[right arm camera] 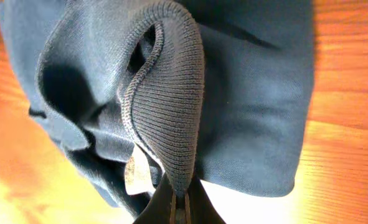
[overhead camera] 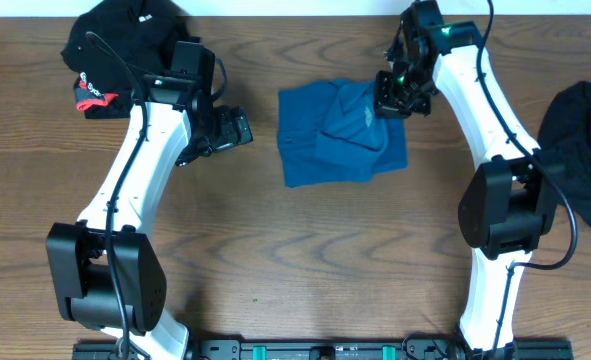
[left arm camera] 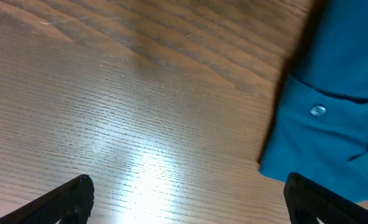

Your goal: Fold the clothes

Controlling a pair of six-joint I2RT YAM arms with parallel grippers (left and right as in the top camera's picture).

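– Near the middle of the table, a touch toward 1 o'clock, what lies there?

– A plain teal-blue short-sleeved fabric shirt (overhead camera: 340, 135), bunched into a rough square, its creased layers lapping over one another.

– Does anything have hold of it?

– Yes. The right gripper (overhead camera: 387, 104) sits at the shirt's 1 o'clock corner, fingers pinched tight together on the ribbed knit collar (right arm camera: 171, 93). In the right wrist view the collar runs in a loop from between the fingers, with a pale label (right arm camera: 137, 171) just beside it.

– And the other arm?

– The left gripper (overhead camera: 241, 128) is at the shirt's 9 o'clock side, near the cloth but apart from it. Its fingers are spread wide with nothing between them. The left wrist view shows bare wood under them, and at 2 o'clock the shirt's edge with a small pale button (left arm camera: 319, 111).

– What else is around?

– A black soft garment with red-and-white trim (overhead camera: 120, 45) lies crumpled at the table's 10 o'clock corner. A plain dark garment (overhead camera: 580, 140) lies at 3 o'clock, partly cut off by the frame. Both are well apart from the shirt, on the brown wood-grain table (overhead camera: 305, 250).
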